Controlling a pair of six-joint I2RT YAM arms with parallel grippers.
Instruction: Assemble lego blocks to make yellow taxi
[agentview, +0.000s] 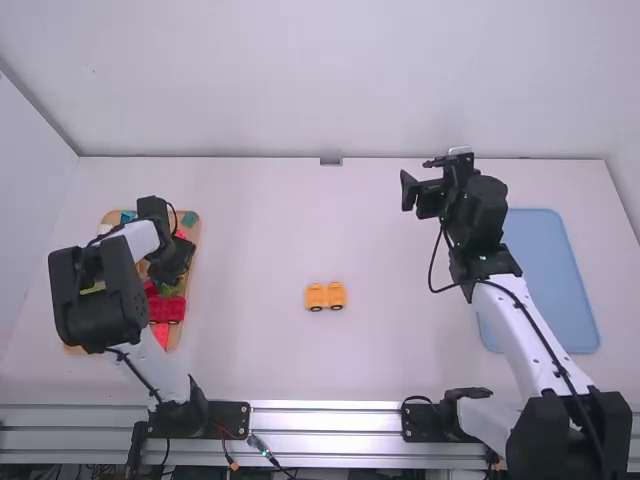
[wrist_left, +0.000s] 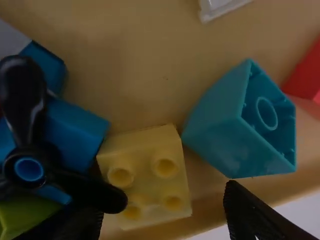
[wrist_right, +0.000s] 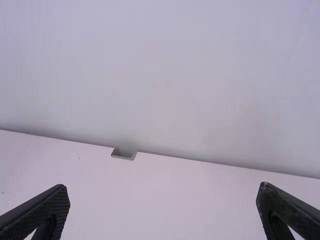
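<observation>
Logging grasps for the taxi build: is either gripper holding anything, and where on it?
Nothing is held. Left gripper open, gap showing beside the yellow block; right gripper open, nothing between its fingers.

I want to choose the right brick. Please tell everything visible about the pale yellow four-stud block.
The pale yellow block is squarish, plastic-looking, with four round studs facing up, two by two. It lies on the tan tray, between a blue block and a teal sloped block. A black part overlaps one corner; contact is unclear. The left tool is open over it, not gripping.
</observation>
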